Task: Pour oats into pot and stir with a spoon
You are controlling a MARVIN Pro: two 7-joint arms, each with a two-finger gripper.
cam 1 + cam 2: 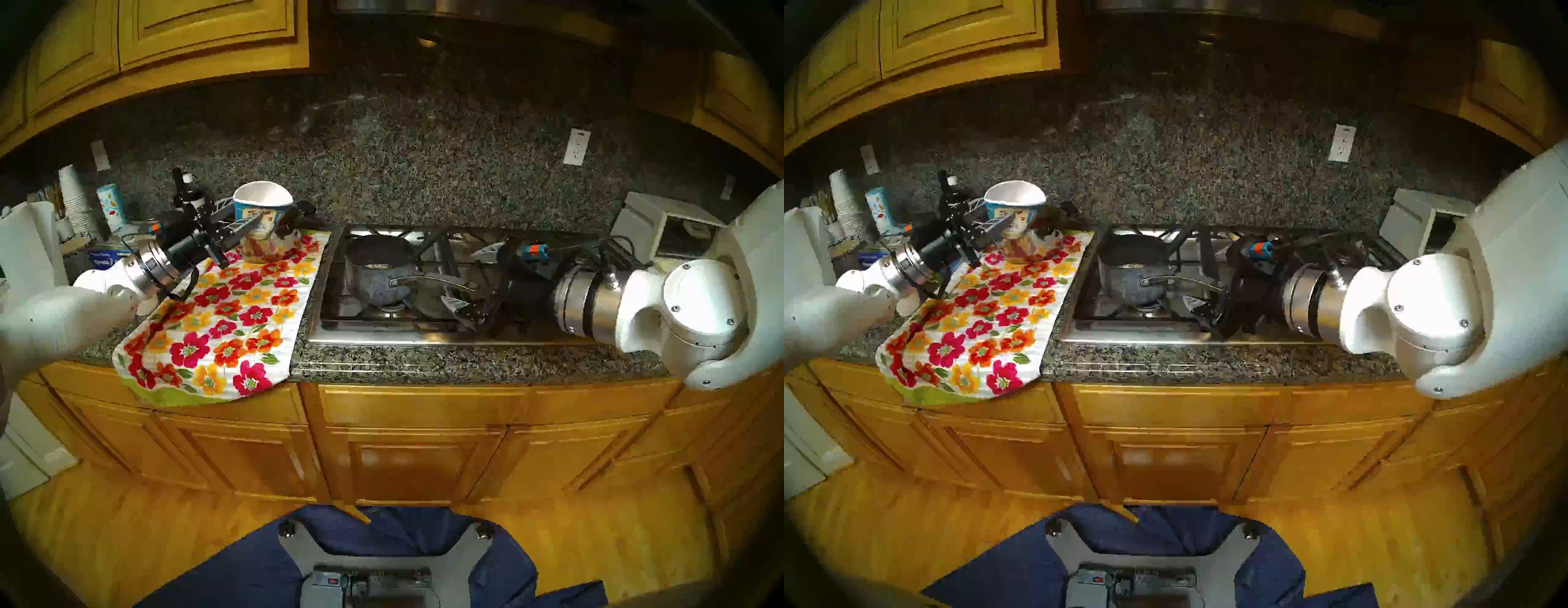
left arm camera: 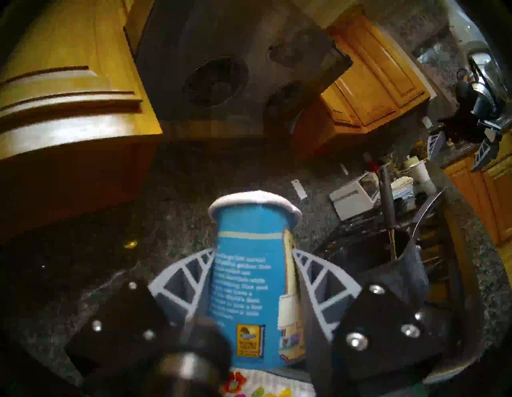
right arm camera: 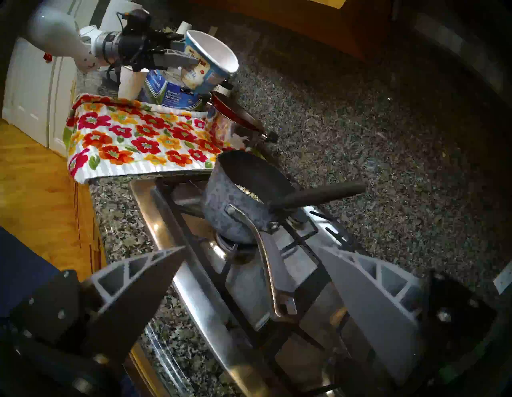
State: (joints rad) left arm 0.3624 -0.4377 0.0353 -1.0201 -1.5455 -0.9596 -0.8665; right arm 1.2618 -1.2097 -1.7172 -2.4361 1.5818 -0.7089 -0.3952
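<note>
My left gripper (image 1: 264, 221) is shut on the blue-labelled oatmeal cup (image 1: 263, 204), holding it off the counter over the back of the floral towel. The cup (image 2: 249, 277) leans with its mouth toward the stove, and its inside (image 3: 219, 55) shows white. The speckled blue-grey pot (image 1: 377, 271) sits on the left burner with pale oats (image 3: 247, 191) in it. The black spoon (image 3: 324, 194) rests in the pot, handle over the rim toward the back right. My right gripper (image 3: 252, 249) is open, its fingers either side of the pot's curved handle (image 3: 263, 249) near its end.
A floral towel (image 1: 237, 322) covers the counter left of the stove (image 1: 382, 335). A shiny steel pot with a red inside (image 3: 235, 113) stands just below the held cup. Stacked paper cups (image 1: 74, 199), a bottle (image 1: 191, 191) and tins crowd the back left. A white appliance (image 1: 662, 229) stands at the right.
</note>
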